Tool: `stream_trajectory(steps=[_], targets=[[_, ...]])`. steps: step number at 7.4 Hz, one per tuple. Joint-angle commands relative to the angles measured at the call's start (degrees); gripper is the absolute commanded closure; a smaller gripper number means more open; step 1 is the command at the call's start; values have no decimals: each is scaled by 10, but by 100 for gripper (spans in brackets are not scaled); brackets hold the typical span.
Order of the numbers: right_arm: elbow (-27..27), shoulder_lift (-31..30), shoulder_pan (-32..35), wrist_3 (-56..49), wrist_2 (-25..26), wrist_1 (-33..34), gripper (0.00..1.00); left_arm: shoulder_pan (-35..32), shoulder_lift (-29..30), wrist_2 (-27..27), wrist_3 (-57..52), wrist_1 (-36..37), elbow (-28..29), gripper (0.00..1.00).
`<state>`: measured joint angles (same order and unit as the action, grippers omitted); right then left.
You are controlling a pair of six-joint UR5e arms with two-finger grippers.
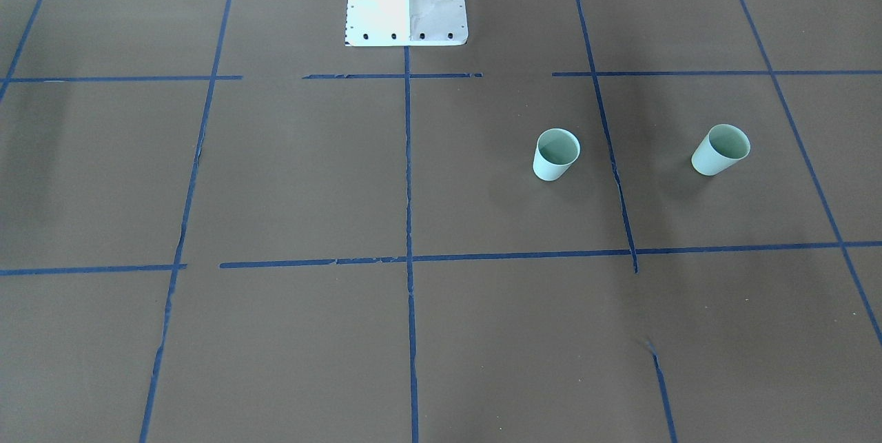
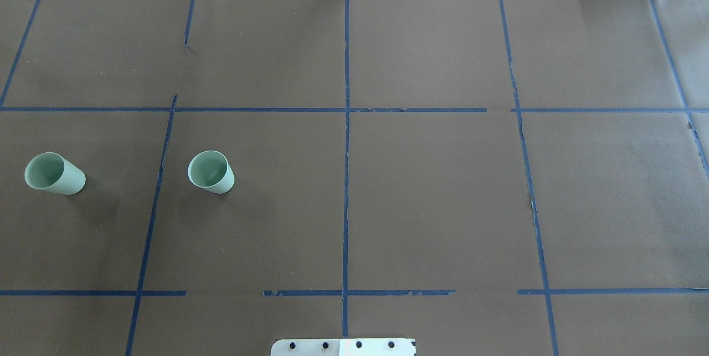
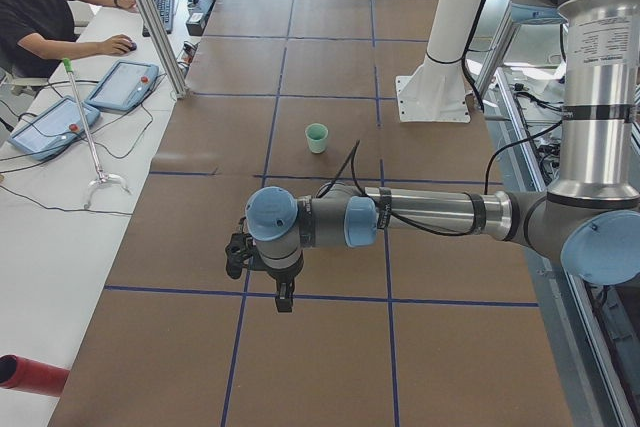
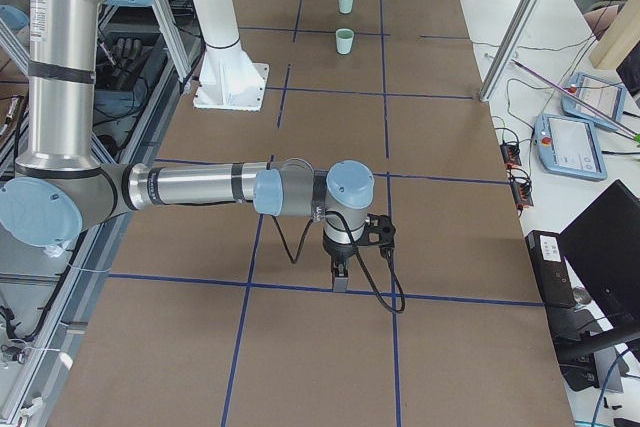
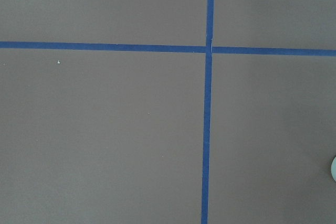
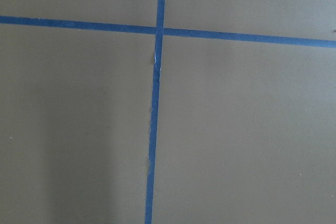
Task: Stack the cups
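My left gripper (image 3: 285,299) hangs pointing down over the brown paper-covered tabletop (image 2: 432,195), and so does my right gripper (image 4: 340,277) (whether either is released or clenched, I cannot tell). Further out on my left stand two small pale mint-green tapered cups, upright and well apart: the inner cup (image 2: 211,172) and the outer cup (image 2: 54,174), with a blue tape line (image 2: 159,179) between them

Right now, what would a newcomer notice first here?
Two pale mint cups stand upright and apart on the robot's left half of the table: the outer cup and the inner cup, a blue tape line between them. The left gripper and right gripper hang over bare paper, touching neither.
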<state>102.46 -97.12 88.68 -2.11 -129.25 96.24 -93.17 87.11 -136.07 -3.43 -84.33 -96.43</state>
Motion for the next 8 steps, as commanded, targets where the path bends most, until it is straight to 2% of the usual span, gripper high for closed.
stream_trajectory(steps=[1, 5, 7, 8], targets=[[0, 0, 0, 0, 0, 0, 0, 0, -4, -2, 0, -1, -3, 0], [0, 0, 0, 0, 0, 0, 0, -1, -4, 1, -3, -2, 4, 0], [-1, 0, 0, 0, 0, 0, 0, 0, -18, -2, -3, -97, 12, 0], [-1, 0, 0, 0, 0, 0, 0, 6, -17, -2, 3, -168, 44, 0]])
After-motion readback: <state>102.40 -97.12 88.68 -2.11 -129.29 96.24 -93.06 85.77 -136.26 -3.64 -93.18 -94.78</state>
